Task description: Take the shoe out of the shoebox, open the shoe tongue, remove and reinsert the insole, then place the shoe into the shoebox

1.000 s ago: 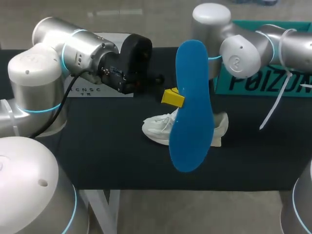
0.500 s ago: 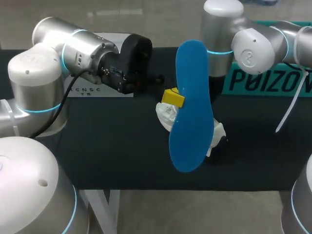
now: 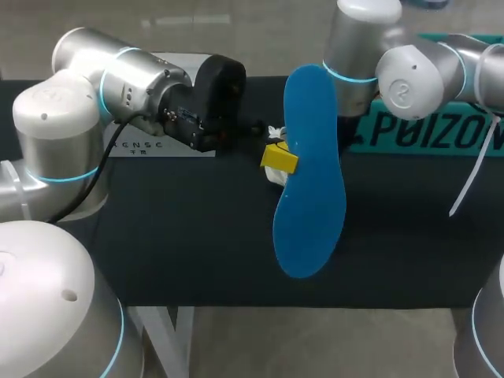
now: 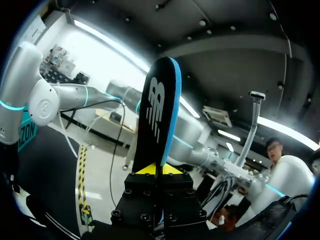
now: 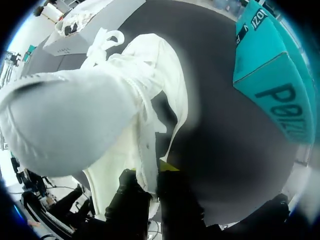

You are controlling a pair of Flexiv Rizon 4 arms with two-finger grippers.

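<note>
The left gripper (image 4: 159,169) is closed on the insole (image 4: 159,100), which stands straight out ahead of its fingers, in the air. The right gripper (image 5: 154,172) pinches the side wall of the shoe (image 5: 75,115), which hangs ahead of it, off the table as far as I can tell. The box (image 5: 270,70) lies to the side of this gripper, apart from the shoe. I judge the step is to put the insole in again. The shoe's opening should face the insole's toe end, and the insole should slide in flat, blue face down, without folding. The insole is thin, blue on one face and black with a white mark on the other. The shoe is white and soft, with loose laces
</note>
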